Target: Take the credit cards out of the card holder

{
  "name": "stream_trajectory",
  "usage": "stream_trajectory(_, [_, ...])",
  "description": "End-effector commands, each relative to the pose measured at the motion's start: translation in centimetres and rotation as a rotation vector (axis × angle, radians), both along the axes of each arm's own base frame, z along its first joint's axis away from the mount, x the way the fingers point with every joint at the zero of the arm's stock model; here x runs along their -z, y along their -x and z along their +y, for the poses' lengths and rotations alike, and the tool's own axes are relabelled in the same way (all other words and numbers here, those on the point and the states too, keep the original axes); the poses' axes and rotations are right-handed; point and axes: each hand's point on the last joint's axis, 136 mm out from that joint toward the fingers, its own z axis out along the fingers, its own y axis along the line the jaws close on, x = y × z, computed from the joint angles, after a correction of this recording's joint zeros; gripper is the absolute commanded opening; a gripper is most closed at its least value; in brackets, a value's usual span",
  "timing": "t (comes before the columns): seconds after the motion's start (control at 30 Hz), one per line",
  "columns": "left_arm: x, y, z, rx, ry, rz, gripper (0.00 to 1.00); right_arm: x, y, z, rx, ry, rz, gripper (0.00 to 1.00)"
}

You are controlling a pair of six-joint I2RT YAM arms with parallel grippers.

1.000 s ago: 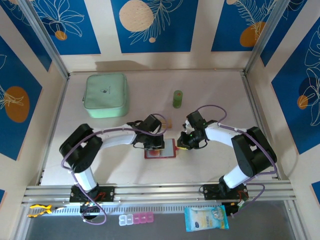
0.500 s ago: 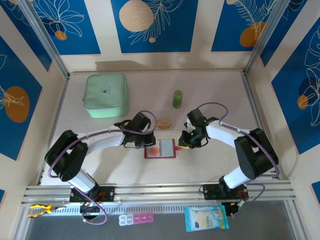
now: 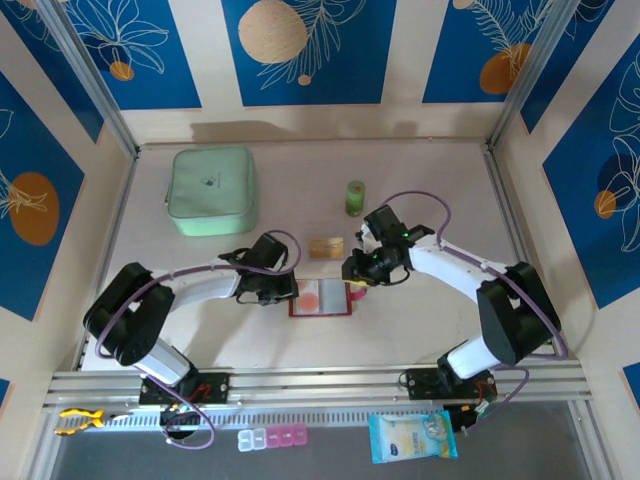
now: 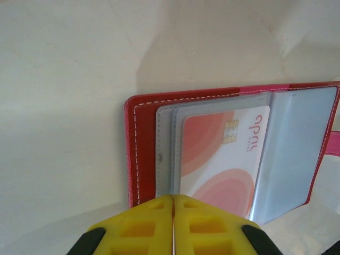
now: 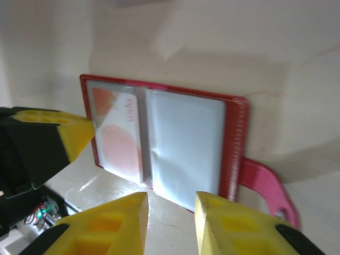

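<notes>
The card holder [image 4: 139,159] lies open and flat, and the left gripper [image 4: 173,210], its yellow fingers pressed together with nothing between them, sits at the rim of the holder's card half, I think to pin it down. The right gripper [image 5: 170,218] hovers with its fingers apart over the holder's strap tab [image 5: 263,186] side. One credit card [image 4: 218,159] is in its clear pocket, the neighbouring pocket [image 5: 183,143] looks empty, and another card [image 3: 325,247] lies just beyond the holder.
</notes>
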Motion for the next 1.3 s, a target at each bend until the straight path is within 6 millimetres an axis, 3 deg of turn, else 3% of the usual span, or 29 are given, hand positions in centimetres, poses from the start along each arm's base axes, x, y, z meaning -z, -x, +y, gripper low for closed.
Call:
stream_trajectory(0.0, [-0.4,-0.1,-0.3,-0.005,0.048,-0.001,0.08,-0.5,0.1,3.4,-0.022,-0.106,0.043,0.32])
stream_trajectory(0.17, [0.4,0.2,0.1,-0.008,0.038,0.012,0.07,1.1,0.7,6.1,-0.054,-0.131,0.082,0.35])
stream_trajectory(0.37, [1.0,0.7,0.6,-0.01,0.021,0.031,0.07,2.8,1.0,7.8,-0.072,-0.142,0.116,0.34])
stream_trajectory(0.73, [1.3,0.9,0.9,-0.005,0.008,0.042,0.07,4.1,1.2,8.0,-0.077,-0.135,0.139,0.23])
stream_trajectory(1.0, [1.1,0.8,0.9,-0.004,0.008,0.038,0.07,4.8,1.4,8.2,-0.082,-0.129,0.154,0.27])
stream_trajectory(1.27, [1.2,0.7,0.9,-0.003,0.011,0.038,0.07,4.3,1.7,9.0,-0.112,-0.176,0.15,0.18])
